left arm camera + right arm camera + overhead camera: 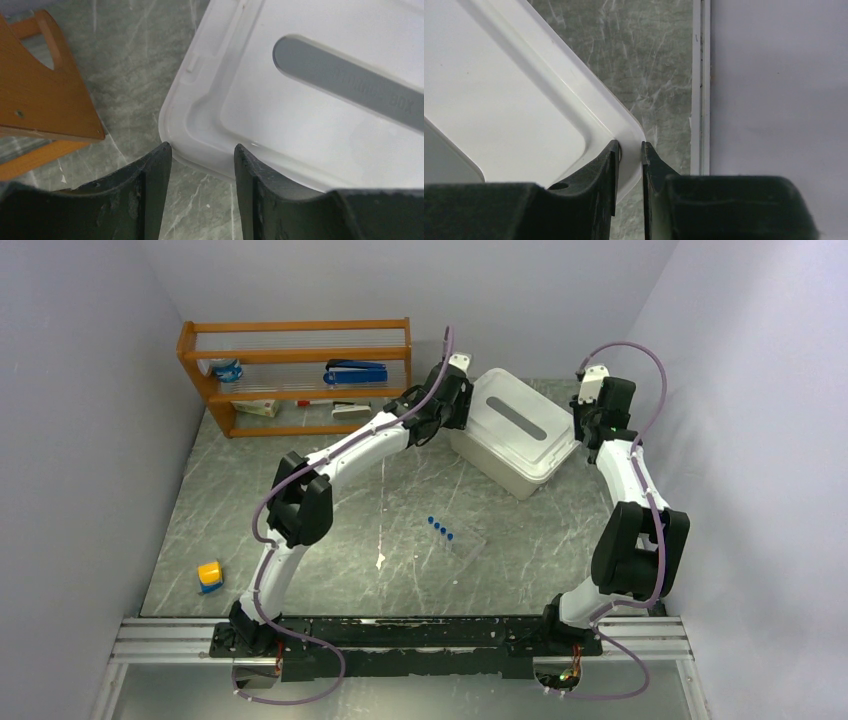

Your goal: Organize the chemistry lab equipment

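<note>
A white lidded storage box (515, 430) stands at the back of the table. My left gripper (458, 420) is at its left corner. In the left wrist view this gripper (202, 150) is open, its tips straddling the lid's rim (185, 125), with bare table showing between the fingers. My right gripper (582, 430) is at the box's right corner. The right wrist view shows that gripper (630, 146) shut on the lid's corner rim (626, 127). Several blue-capped clear tubes (440, 529) stand in a clear rack (463, 547) mid-table. Other lab items are out of view.
An orange shelf (300, 370) with a blue stapler (355, 371) and stationery stands at the back left, its end panel (40, 100) close to my left gripper. A yellow-and-blue block (209, 575) lies front left. A small white scrap (380, 561) lies mid-table. The wall (774, 100) is close on the right.
</note>
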### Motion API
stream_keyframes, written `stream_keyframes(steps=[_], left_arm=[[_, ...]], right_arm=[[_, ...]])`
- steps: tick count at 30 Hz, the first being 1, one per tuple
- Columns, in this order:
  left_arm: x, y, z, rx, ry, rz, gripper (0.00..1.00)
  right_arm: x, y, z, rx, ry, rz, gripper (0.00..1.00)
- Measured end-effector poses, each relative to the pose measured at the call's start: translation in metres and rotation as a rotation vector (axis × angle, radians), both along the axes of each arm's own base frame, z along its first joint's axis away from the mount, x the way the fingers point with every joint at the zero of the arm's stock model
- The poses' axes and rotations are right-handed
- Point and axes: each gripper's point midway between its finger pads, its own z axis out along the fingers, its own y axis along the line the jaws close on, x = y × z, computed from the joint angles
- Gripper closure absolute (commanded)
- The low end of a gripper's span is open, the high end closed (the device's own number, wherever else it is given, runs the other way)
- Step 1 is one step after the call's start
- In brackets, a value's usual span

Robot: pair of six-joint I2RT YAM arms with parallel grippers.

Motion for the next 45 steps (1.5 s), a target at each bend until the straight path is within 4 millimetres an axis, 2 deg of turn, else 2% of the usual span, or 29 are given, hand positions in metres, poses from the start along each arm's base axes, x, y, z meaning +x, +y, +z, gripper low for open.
stream_keyframes(steps=[3,13,16,22,25,28,33,36,39,41,45], left_arm=[[-0.003,-0.001,-0.011,0.002,0.018,-0.01,0.45],[-0.006,-0.004,-0.01,-0.025,0.022,-0.032,0.37],[-0.007,-0.005,-0.009,-0.029,0.026,-0.031,0.32],[-0.007,-0.004,-0.008,-0.031,0.031,-0.028,0.27],[-0.007,-0.004,-0.005,-0.033,0.029,-0.028,0.28],[-0.009,-0.003,-0.004,-0.02,0.036,-0.03,0.27],[-0.009,-0.001,0.007,-0.015,0.024,-0.038,0.21],[-0.015,0.003,0.025,-0.026,0.007,-0.052,0.18],[-0.03,0.015,0.056,-0.049,-0.018,-0.062,0.14],[-0.043,0.028,0.084,-0.076,-0.046,-0.063,0.12],[-0.077,0.062,0.135,-0.127,-0.098,-0.058,0.05]], right_arm=[[0.001,-0.001,0.0,-0.011,-0.008,0.003,0.86],[0.002,-0.004,-0.002,-0.005,-0.014,-0.036,0.77],[0.005,-0.008,-0.01,0.005,-0.005,-0.08,0.77],[0.014,-0.02,-0.01,0.005,-0.012,-0.171,0.78],[0.014,-0.023,-0.01,0.008,-0.015,-0.198,0.75],[0.013,-0.022,-0.009,0.029,-0.012,-0.212,0.67],[0.004,-0.012,-0.006,0.12,0.006,-0.236,0.59],[-0.001,0.001,0.004,0.178,0.007,-0.245,0.57],[-0.006,0.028,0.025,0.243,-0.024,-0.24,0.55],[-0.012,0.057,0.043,0.298,-0.052,-0.214,0.53],[-0.036,0.136,0.075,0.419,-0.104,-0.097,0.44]])
